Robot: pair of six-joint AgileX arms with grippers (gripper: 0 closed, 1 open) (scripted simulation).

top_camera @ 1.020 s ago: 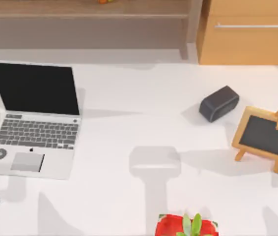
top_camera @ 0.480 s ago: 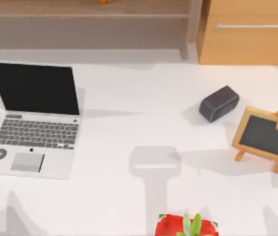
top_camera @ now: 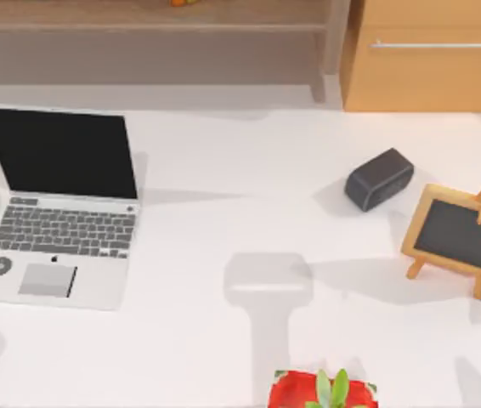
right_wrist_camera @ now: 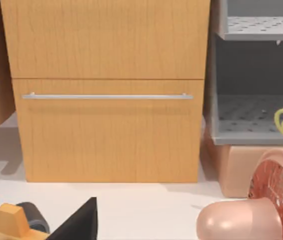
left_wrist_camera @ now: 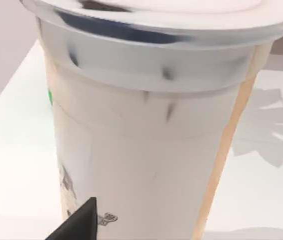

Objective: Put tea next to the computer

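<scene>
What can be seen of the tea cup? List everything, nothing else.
The tea cup appears close up in the left wrist view. It is upright, with a round whitish lid bearing dark marks, its rim overhanging the body. The body looks like milky whitish plastic, with an orange-tan stripe down one side, a small green mark and dark print low down. The white table lies behind it. The left gripper shows dark before its lower body; contact cannot be told.

Tea (left_wrist_camera: 146, 150) — glossy plastic; computer (top_camera: 58, 208) — matt silver metal.

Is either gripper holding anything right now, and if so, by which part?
Cannot tell: the tea sits very close before the left gripper, but no grasp is visible.
</scene>
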